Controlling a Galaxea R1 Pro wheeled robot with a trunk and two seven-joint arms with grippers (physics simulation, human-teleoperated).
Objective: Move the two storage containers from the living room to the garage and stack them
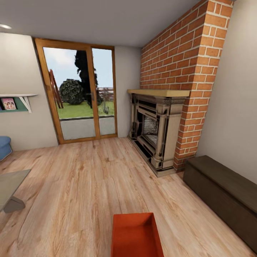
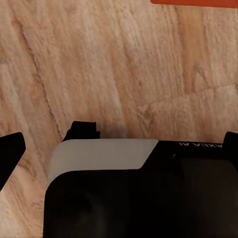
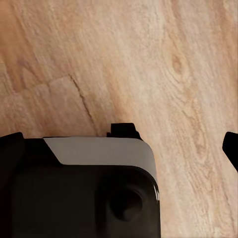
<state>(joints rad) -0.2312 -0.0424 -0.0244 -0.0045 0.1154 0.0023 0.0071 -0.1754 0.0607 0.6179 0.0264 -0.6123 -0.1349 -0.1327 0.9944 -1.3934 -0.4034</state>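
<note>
1. The left gripper [image 2: 119,136] and right gripper [image 3: 124,139] hang over the wood plank flooring [image 1: 89,185]; whether either is open I cannot tell, since the robot's dark housing hides the fingers.
2. One storage container [image 1: 135,235], orange-red, lidless and empty, sits low and central in the head view; its edge [image 2: 194,2] also shows in the left wrist view.
3. Ahead stand the brick fireplace [image 1: 157,132], glass doors [image 1: 80,94] and dark-brown cabinet [image 1: 221,192].

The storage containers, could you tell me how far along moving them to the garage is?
Nothing looks done yet. The head view is in the living room: brick fireplace, glass doors, wood plank flooring. One storage container sits on that flooring just ahead, empty. Both wrist views look down on bare planks, nothing between the fingers. Left: carry the containers to the garage and stack them.
</note>
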